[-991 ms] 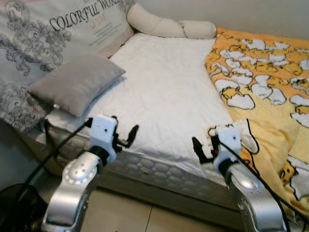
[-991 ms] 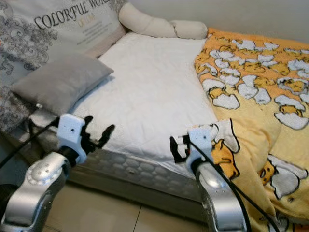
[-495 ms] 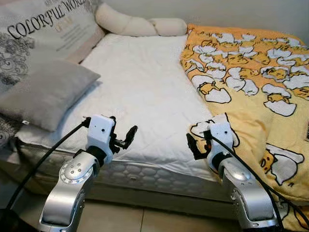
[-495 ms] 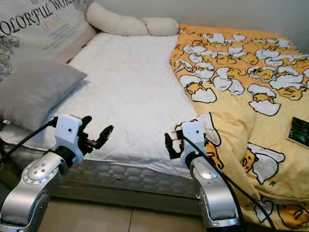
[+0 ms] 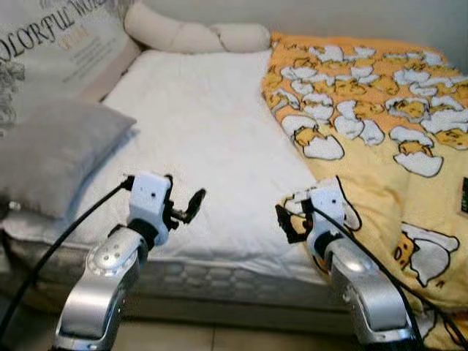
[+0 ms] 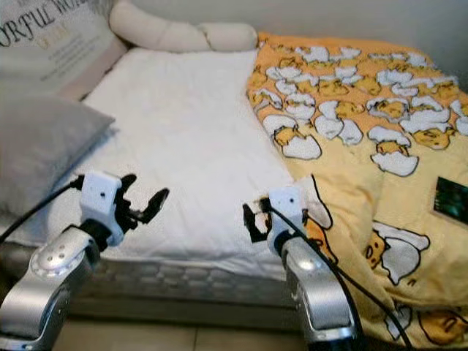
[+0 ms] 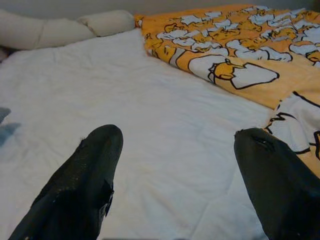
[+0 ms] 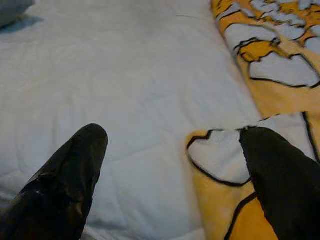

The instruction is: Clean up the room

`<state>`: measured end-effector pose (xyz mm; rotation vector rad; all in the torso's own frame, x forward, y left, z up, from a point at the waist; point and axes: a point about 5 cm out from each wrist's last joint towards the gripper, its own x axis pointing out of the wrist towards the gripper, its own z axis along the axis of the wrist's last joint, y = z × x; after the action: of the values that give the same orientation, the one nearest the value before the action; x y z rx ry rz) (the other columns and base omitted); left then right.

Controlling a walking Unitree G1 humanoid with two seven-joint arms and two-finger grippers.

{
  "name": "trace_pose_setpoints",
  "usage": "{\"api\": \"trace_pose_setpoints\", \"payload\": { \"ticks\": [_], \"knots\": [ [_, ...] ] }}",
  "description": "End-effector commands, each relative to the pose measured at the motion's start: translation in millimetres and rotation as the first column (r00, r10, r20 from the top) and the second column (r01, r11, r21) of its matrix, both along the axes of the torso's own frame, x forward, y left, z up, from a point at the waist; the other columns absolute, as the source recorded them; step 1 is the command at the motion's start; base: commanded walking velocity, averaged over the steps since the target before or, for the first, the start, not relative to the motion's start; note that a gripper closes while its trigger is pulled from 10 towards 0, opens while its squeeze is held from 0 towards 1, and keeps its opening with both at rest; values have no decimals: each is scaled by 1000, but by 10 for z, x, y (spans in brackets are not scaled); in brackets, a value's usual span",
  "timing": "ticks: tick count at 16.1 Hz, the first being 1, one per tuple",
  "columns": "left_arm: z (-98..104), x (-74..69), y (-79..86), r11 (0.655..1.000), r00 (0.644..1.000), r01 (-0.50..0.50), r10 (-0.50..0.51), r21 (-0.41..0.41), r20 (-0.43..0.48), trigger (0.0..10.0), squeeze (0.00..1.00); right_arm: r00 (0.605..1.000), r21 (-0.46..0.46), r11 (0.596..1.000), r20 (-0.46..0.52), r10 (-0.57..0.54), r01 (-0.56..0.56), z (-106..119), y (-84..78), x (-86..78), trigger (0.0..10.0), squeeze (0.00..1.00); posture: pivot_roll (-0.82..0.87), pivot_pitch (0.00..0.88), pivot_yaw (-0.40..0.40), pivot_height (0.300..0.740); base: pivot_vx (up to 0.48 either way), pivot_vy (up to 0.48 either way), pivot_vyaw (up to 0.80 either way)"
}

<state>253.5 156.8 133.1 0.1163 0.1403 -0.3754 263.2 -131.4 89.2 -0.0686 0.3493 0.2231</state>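
The yellow blanket (image 5: 380, 139) is spread over the right half of the bed (image 5: 205, 131), its long axis running from the near side to the wall behind. Both the left gripper (image 5: 191, 205) and right gripper (image 5: 287, 219) are held with fingers spread near the bed's front edge, the right one just beside the blanket's corner.

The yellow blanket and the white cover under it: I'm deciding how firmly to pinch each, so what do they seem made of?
The yellow blanket looks like soft, matte fleece or plush: it lies in thick rounded folds, its cartoon print without sheen. The white mattress cover looks like quilted cotton or polyester padding: faint stitched lines and shallow puckers show in both wrist views. Neither fibre can be told for sure.
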Motion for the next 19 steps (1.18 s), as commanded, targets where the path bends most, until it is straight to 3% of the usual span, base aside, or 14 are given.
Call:
{"api": "trace_pose_setpoints", "payload": {
  "ticks": [1,8,14,17,18,19],
  "knots": [
    [12,6,0,1000,1000,7,-7,-1,-3,10000,0,1000,-8,1000,-3,-8,8,-3,-39,6,10000,0,-35,0,22,740,307,0,-788],
    [23,11,6,1000,1000,10,-10,0,-2,10000,0,1000,-4,1000,-5,-11,11,-9,-43,14,10000,0,-31,0,24,740,305,0,-336],
    [22,3,-19,1000,1000,21,-21,-3,-2,10000,0,1000,-21,1000,6,-14,14,-10,-81,17,10000,0,-28,0,20,740,317,0,0],
    [14,-50,-68,996,995,94,-94,-7,-23,10000,0,996,-69,997,-83,15,-21,-134,-124,5,10000,0,-23,0,23,740,92,0,0],
    [9,-69,-99,990,990,138,-139,-14,-37,10000,0,992,-93,995,-127,22,-34,-193,-152,12,10000,596,-24,0,26,740,0,0,0],
    [-10,-102,-142,978,976,206,-207,-22,-69,10000,0,986,-133,990,-166,15,-37,-258,-200,38,10000,1000,-21,0,26,740,0,0,0]
  ]
}}
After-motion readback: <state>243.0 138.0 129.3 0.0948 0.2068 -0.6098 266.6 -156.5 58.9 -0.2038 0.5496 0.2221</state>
